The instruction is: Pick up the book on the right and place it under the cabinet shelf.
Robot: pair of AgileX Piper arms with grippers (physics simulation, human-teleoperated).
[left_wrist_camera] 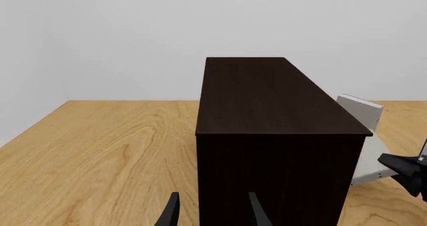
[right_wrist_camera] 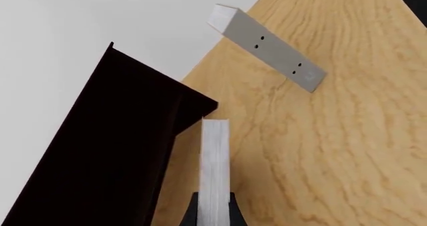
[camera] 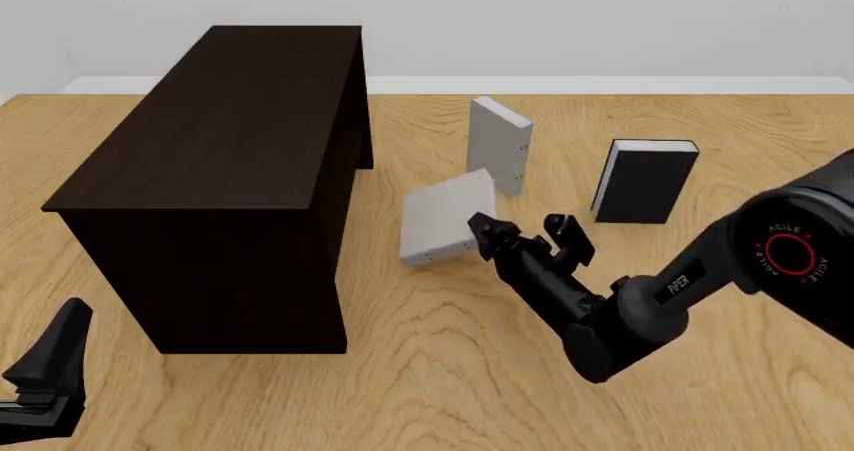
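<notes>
The light grey book [camera: 445, 217] is gripped at its edge by my right gripper [camera: 483, 233], tilted, just right of the cabinet shelf [camera: 227, 141]. In the right wrist view its white page edge [right_wrist_camera: 215, 166] runs up from between the shut fingers [right_wrist_camera: 230, 215] toward the cabinet's open side [right_wrist_camera: 100, 151]. The left wrist view shows the book [left_wrist_camera: 370, 156] beyond the cabinet [left_wrist_camera: 273, 136], with the right gripper [left_wrist_camera: 405, 169] on it. My left gripper [camera: 47, 371] is open and empty at the near left, in front of the cabinet's end [left_wrist_camera: 213, 217].
A look-alike grey book [camera: 501, 146] stands upright behind the held one; its dotted spine shows in the right wrist view [right_wrist_camera: 273, 48]. A black-covered book [camera: 645, 179] stands to the right. The wooden table [camera: 441, 371] ends at a white wall.
</notes>
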